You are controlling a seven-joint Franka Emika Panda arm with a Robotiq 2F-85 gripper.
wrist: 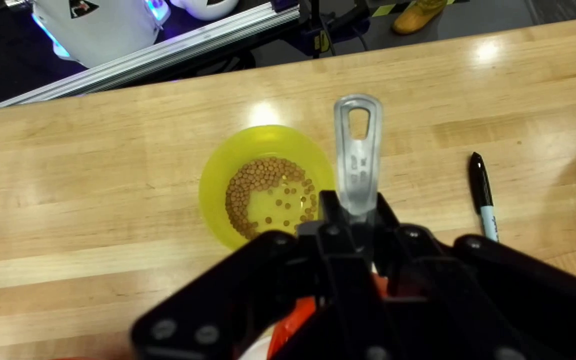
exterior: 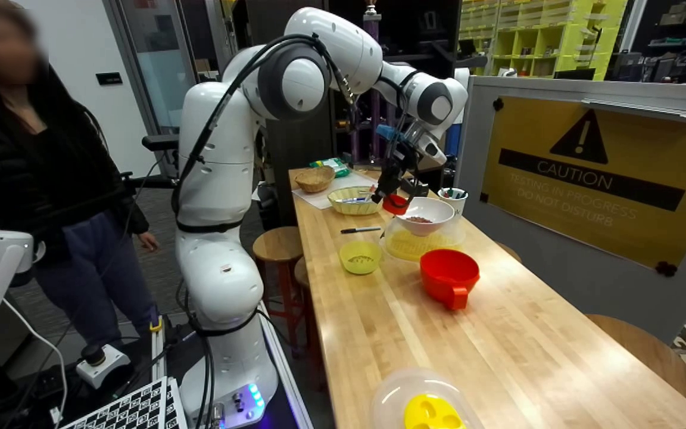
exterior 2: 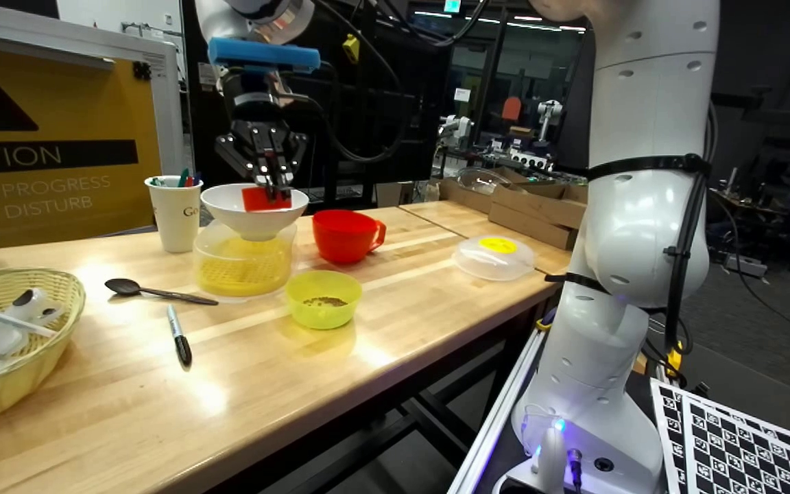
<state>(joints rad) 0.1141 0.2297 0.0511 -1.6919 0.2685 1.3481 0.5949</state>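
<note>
My gripper [exterior: 389,186] is shut on the handle of a small red measuring cup [exterior: 395,205]. In the wrist view the grey handle [wrist: 358,150] sticks out from between the fingertips [wrist: 358,206]. In an exterior view the gripper [exterior 2: 277,192] holds the red cup [exterior 2: 256,200] at the white bowl [exterior 2: 247,223], tilted. Whether they touch cannot be told. Brown pellets [exterior: 419,220] lie in the white bowl, which stands on a clear container with a yellow insert [exterior 2: 244,271]. A yellow-green bowl [wrist: 268,137] with brown pellets [wrist: 263,172] stands nearby; it shows in all views.
A large red handled cup [exterior: 449,274] stands beside the clear container. A marker [exterior 2: 179,335], black spoon [exterior 2: 155,293], paper cup with pens [exterior 2: 175,216] and pale basket [exterior 2: 25,377] are around. A clear lid [exterior 2: 494,264] lies farther off. A person [exterior: 39,149] stands behind the arm.
</note>
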